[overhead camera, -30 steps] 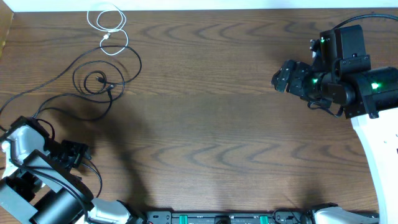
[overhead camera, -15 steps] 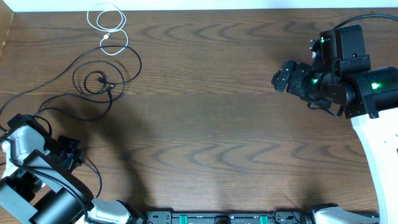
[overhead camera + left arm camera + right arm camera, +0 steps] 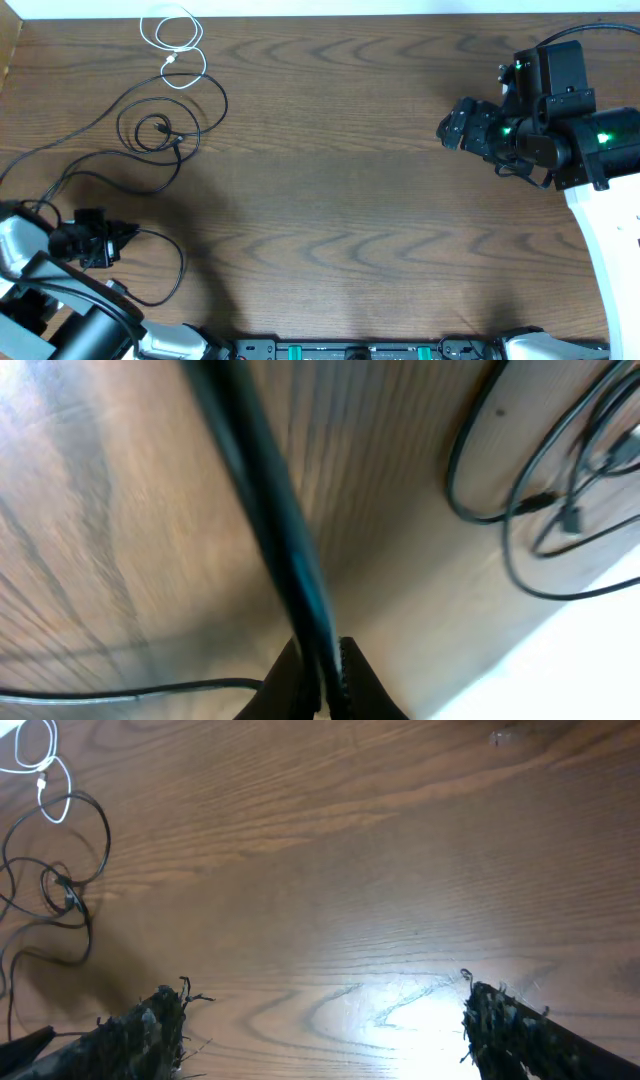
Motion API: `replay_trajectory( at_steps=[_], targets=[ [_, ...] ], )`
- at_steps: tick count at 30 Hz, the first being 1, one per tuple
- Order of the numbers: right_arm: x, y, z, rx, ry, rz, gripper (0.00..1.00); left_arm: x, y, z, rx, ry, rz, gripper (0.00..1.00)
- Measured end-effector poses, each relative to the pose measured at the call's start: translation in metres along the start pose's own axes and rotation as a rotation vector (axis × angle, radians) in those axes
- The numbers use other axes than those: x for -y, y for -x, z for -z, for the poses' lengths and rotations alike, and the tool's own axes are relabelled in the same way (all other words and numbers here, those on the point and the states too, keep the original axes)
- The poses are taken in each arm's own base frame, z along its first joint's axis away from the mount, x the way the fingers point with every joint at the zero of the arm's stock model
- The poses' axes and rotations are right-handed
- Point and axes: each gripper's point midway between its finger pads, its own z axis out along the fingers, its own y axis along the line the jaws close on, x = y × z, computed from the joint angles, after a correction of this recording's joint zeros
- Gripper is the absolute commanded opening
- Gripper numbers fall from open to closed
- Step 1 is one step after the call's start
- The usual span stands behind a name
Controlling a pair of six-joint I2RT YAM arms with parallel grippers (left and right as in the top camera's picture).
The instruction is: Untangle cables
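Black cables [image 3: 170, 133] lie looped at the table's far left, with a short white cable [image 3: 175, 45] coiled behind them. My left gripper [image 3: 118, 236] sits at the near left, shut on one black cable. In the left wrist view that cable [image 3: 270, 530] runs blurred from the pinching gripper [image 3: 322, 678] up to the top left, and more black cable loops [image 3: 540, 480] lie at the upper right. My right gripper [image 3: 450, 125] hovers open at the far right over bare wood. Its wrist view shows the gripper [image 3: 325, 1020] with nothing between the fingers, and the cables [image 3: 60, 880] far to the left.
A thin black loop [image 3: 180, 265] trails on the table to the right of the left gripper. The table's left edge [image 3: 8, 60] is close to the cables. The right arm's base [image 3: 600, 140] stands at the right edge.
My left gripper has shut on a black cable and moved up and toward the far side of the table. A thin loop now lies beside it. The right arm has not moved.
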Motion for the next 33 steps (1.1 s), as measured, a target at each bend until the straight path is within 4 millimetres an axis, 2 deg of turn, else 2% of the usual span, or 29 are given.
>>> replay_trajectory(
  at_steps=[4,9,13,23,28,29,32,33],
  targets=[
    [0.0,0.0,0.0,0.0,0.0,0.0,0.87,0.001,0.012,0.01,0.012,-0.072,0.088,0.08],
    [0.0,0.0,0.0,0.0,0.0,0.0,0.87,0.013,0.036,0.03,0.049,-0.232,0.113,0.08],
    [0.0,0.0,0.0,0.0,0.0,0.0,0.86,0.013,0.046,0.043,0.059,-0.306,0.138,0.08],
    [0.0,0.0,0.0,-0.002,-0.001,0.0,0.86,-0.012,0.071,0.06,0.135,-0.351,0.182,0.08],
    [0.0,0.0,0.0,0.001,0.001,0.0,0.86,-0.035,0.075,0.054,0.176,-0.229,0.18,0.09],
    [0.0,0.0,0.0,0.001,0.001,0.0,0.86,-0.041,0.075,0.053,0.186,-0.201,0.18,0.17],
    [0.0,0.0,0.0,0.0,0.0,0.0,0.86,-0.05,0.079,0.052,0.212,-0.149,0.176,0.71],
    [0.0,0.0,0.0,-0.001,0.0,0.0,0.86,-0.052,0.079,0.052,0.216,-0.139,0.177,0.78]
  ],
)
